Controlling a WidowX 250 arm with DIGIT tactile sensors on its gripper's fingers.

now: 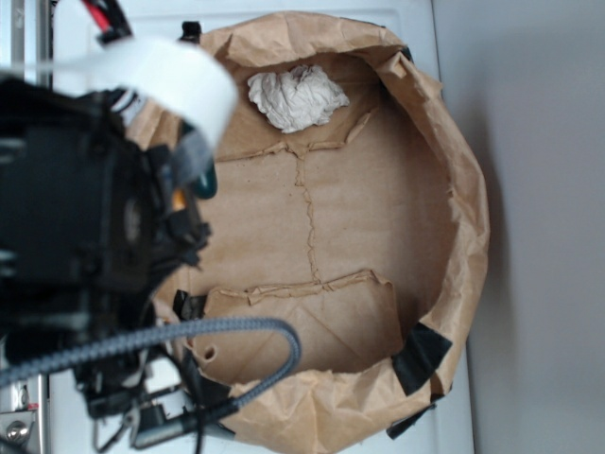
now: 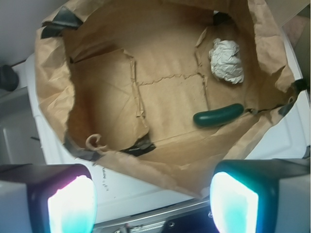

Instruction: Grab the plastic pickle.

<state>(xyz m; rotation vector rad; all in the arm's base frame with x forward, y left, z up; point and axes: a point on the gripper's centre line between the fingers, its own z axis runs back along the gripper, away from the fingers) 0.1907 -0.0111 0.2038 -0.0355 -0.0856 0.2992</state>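
Note:
The plastic pickle (image 2: 218,115) is dark green and glossy. It lies on the brown paper floor against the near-right wall of the paper-lined basin (image 2: 53,92), just below the white wad. My gripper (image 2: 153,204) is open, its two glowing pads (image 2: 72,206) wide apart with nothing between them. It hovers outside the basin's near rim, short of the pickle and a little left of it. In the exterior view my arm (image 1: 76,218) fills the left side and hides the pickle.
A crumpled white paper wad (image 2: 227,60) (image 1: 296,97) sits in the basin close to the pickle. The raised brown paper walls (image 1: 454,189) are held with black tape (image 1: 421,357). A grey cable (image 1: 189,331) runs from the arm. A white surface (image 2: 146,189) lies under the gripper.

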